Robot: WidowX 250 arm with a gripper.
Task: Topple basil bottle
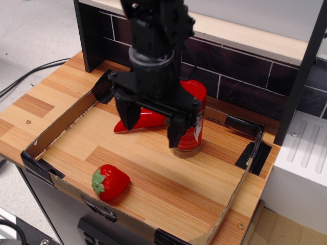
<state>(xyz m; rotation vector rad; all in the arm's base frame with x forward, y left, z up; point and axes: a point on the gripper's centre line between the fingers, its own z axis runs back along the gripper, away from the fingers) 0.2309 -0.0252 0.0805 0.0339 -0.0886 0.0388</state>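
Note:
The basil bottle stands upright right of the middle of the wooden board, a clear jar with a red lid and red label, its left side partly hidden behind my gripper. My gripper is open and empty, jaws pointing down. Its right finger stands in front of the bottle's left side, its left finger in front of the chili pepper. I cannot tell whether the finger touches the bottle.
A red toy chili pepper lies left of the bottle. A red toy strawberry lies near the front left. A low cardboard rim edges the board. A dark tiled wall runs behind.

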